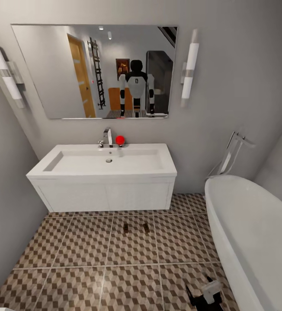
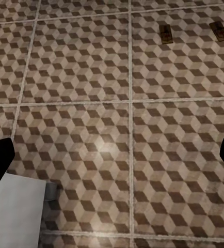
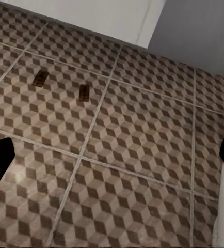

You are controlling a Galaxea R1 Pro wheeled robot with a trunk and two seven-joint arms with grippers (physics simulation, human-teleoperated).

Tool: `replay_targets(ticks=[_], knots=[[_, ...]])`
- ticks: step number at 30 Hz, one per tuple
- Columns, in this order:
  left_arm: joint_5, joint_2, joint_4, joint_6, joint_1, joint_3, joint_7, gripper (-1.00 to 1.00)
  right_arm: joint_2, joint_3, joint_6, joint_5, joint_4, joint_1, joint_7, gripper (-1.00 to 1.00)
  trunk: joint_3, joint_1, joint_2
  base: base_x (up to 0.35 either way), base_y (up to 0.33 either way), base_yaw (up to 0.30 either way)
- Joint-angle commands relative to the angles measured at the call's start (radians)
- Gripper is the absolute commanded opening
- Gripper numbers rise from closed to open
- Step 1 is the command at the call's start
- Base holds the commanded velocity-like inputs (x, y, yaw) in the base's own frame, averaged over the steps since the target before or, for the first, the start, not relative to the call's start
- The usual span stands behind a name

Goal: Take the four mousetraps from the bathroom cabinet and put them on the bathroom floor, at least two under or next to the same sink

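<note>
head view: two mousetraps [image 1: 136, 228] lie before the sink [image 1: 106, 162]; right claw [image 1: 208, 293] at 5 o'clock, both claws apart, empty; fetch the rest next.

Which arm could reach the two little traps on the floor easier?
Probably the right: the right gripper hangs open and low over the bathroom floor, with both mousetraps just ahead of it, toward the sink.

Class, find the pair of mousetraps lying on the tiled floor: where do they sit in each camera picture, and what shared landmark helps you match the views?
Head view: the mousetraps lie side by side on one tile before the sink cabinet.
Left wrist view: mousetraps, far tile.
Right wrist view: mousetraps, near the white cabinet base.
Shared landmark: the grout line beside them.
</note>
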Motion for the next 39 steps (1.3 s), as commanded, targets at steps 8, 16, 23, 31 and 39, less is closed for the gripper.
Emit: replay_targets(ticks=[8, 16, 23, 31, 39], knots=[[0.004, -0.001, 0.003, -0.003, -0.002, -0.008, 0.007, 1.0, -0.006, 0.005, -0.089, -0.106, 0.0, 0.101, -0.006, 1.0, -0.002, 0.001, -0.002, 0.0, 0.0, 0.0], [0.005, -0.002, 0.003, 0.011, -0.002, -0.008, 0.008, 1.0, 0.019, 0.005, -0.092, -0.124, -0.005, 0.116, -0.005, 1.0, -0.002, 0.001, -0.002, 0.0, 0.0, 0.0], [0.005, -0.001, 0.004, 0.034, -0.002, -0.008, 0.007, 1.0, 0.031, 0.005, -0.092, -0.126, -0.003, 0.117, -0.007, 1.0, -0.002, 0.001, -0.002, 0.0, 0.0, 0.0], [0.005, 0.0, 0.006, 0.036, 0.012, -0.009, 0.004, 1.0, 0.028, 0.004, -0.089, -0.125, -0.002, 0.117, -0.009, 1.0, -0.002, 0.001, -0.002, 0.0, 0.0, 0.0], [0.005, 0.0, 0.006, 0.037, 0.018, -0.01, 0.002, 1.0, 0.031, 0.004, -0.087, -0.125, -0.002, 0.117, -0.01, 1.0, -0.002, 0.001, -0.002, -0.059, 0.0, 0.0]])
